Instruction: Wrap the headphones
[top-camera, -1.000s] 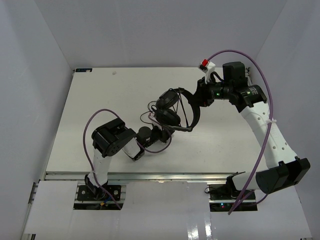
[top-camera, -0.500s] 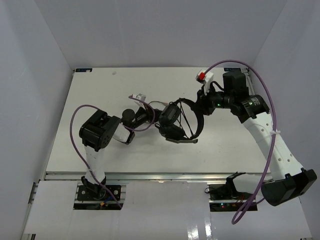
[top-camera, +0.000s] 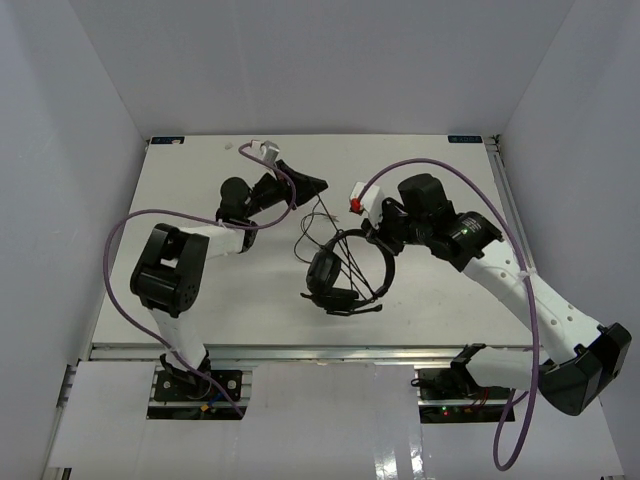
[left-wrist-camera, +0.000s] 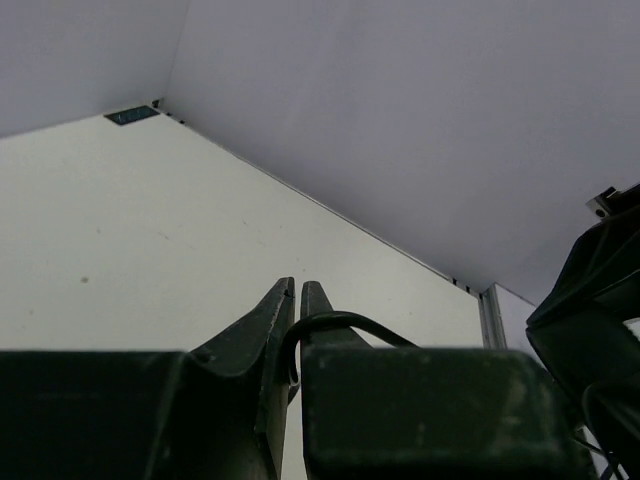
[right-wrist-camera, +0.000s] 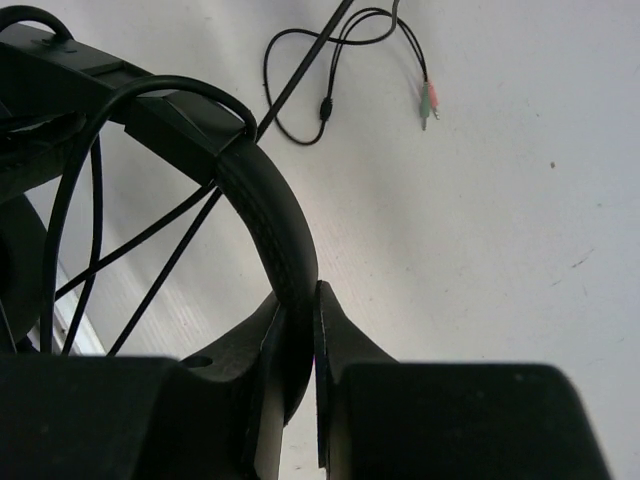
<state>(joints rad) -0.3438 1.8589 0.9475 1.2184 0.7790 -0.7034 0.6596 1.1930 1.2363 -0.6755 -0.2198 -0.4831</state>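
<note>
- My left gripper is pressed almost together and pinches the thin cord just behind its tips. It sits over the far middle part of the table.
- From that gripper the headphones lie at about 5 o'clock in the top view, near but apart, with the cord running between them.
- My right gripper is clamped on the headband, at 2 o'clock of the earcups. The band's arc opens toward 9 o'clock.
- The plug end lies loose on the table.
- I judge that the left arm, the nearer to the free cord, must carry it round the band.
</note>
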